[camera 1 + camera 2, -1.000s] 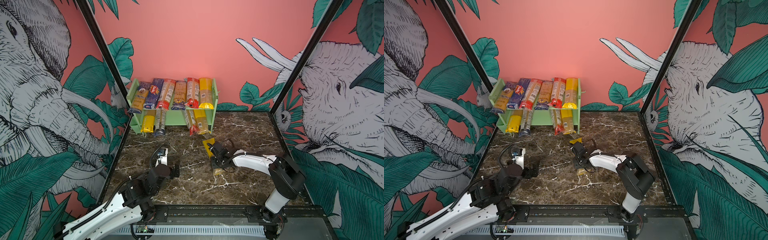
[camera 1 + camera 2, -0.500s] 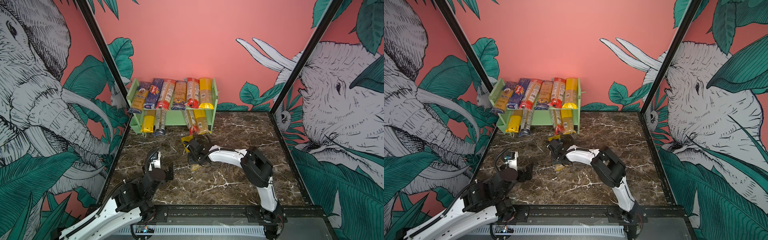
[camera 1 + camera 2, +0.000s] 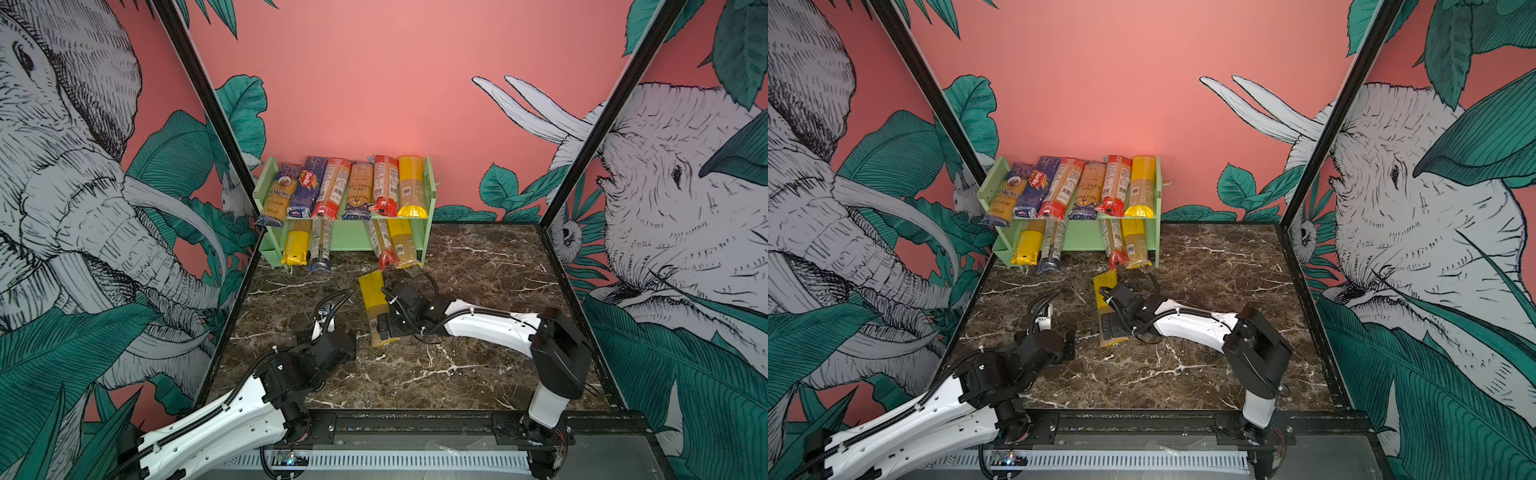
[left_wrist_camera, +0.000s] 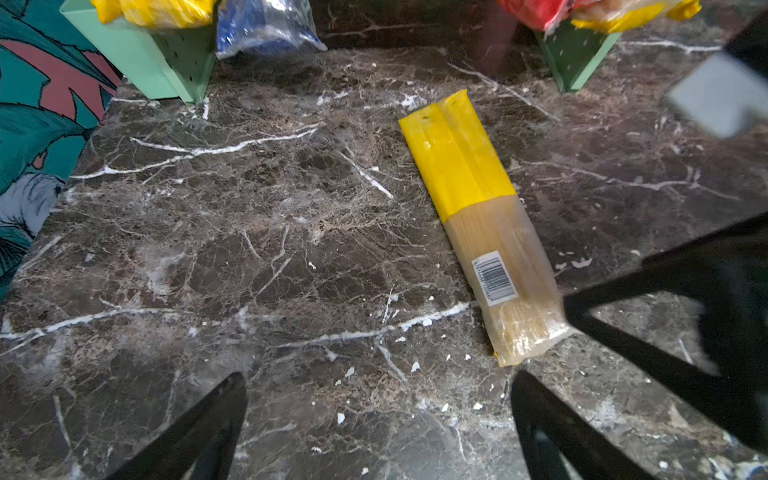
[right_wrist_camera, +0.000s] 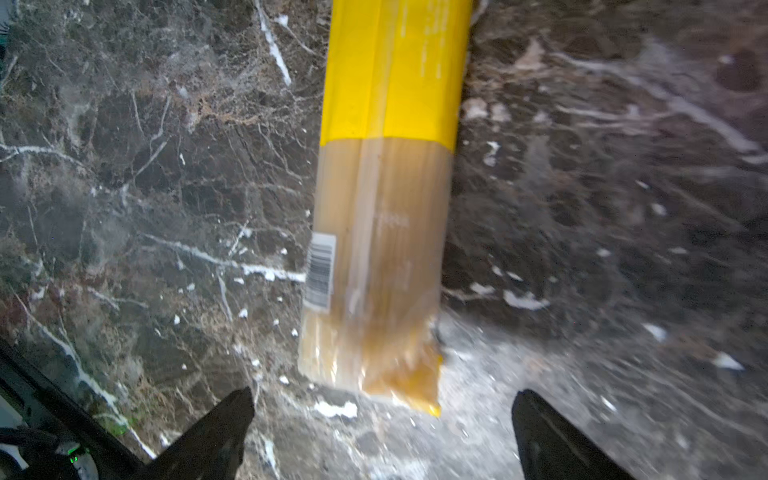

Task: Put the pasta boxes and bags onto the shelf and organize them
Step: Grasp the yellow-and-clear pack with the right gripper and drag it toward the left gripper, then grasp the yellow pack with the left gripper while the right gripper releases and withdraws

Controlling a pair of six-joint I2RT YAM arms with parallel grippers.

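Observation:
A yellow-ended pasta pack (image 3: 371, 291) (image 3: 1104, 287) lies flat on the marble table, its yellow end toward the shelf (image 3: 348, 240) (image 3: 1082, 237). My right gripper (image 3: 388, 328) (image 5: 384, 395) hovers open over the pack's clear near end (image 5: 374, 257); nothing sits between its fingers. My left gripper (image 3: 332, 333) (image 4: 378, 376) is open and empty, left of that end, with the pack (image 4: 461, 166) ahead and to one side. Several packs lie across the shelf's top tier (image 3: 359, 187), and several more stick out of the lower tier (image 3: 296, 247).
Lower-tier packs (image 3: 388, 257) overhang the shelf's front, close to the loose pack's yellow end. Patterned walls enclose the table on both sides and behind. Shelf feet (image 4: 166, 62) stand at the back left of the marble (image 3: 478, 291).
My right arm swung left, carrying the yellow pack from right of centre to in front of the shelf, then opened and left it on the table. The left gripper shifted only slightly.

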